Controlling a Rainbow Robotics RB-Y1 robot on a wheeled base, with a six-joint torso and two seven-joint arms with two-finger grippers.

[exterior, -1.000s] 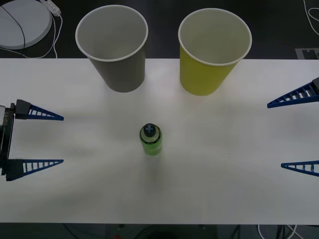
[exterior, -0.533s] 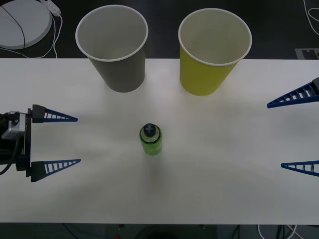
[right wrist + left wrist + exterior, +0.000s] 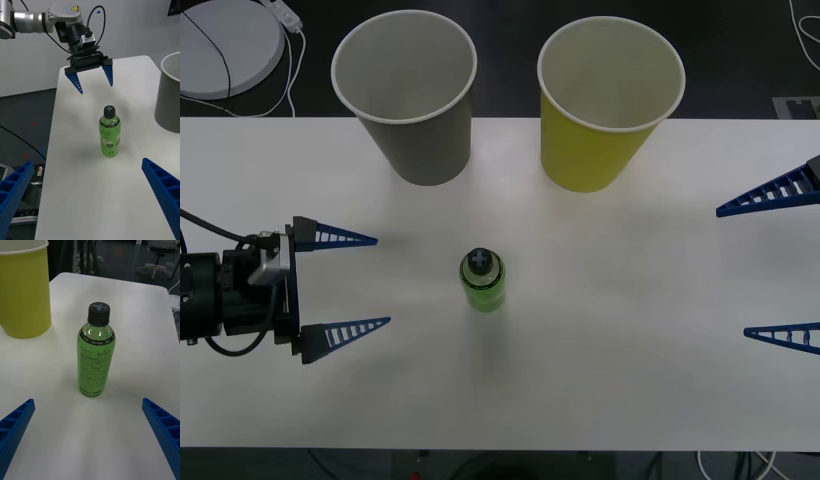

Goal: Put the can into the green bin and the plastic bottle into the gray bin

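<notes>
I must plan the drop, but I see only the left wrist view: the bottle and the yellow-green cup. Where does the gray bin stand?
Observer: The gray bin stands upright at the table's far edge, to the left of the green bin.
Operator: Is my gripper lined up?
Observer: Yes. The left gripper is open, level with the plastic bottle but not touching it.
Operator: And the other arm?
Observer: The right gripper hangs open at the table's right edge.
</notes>
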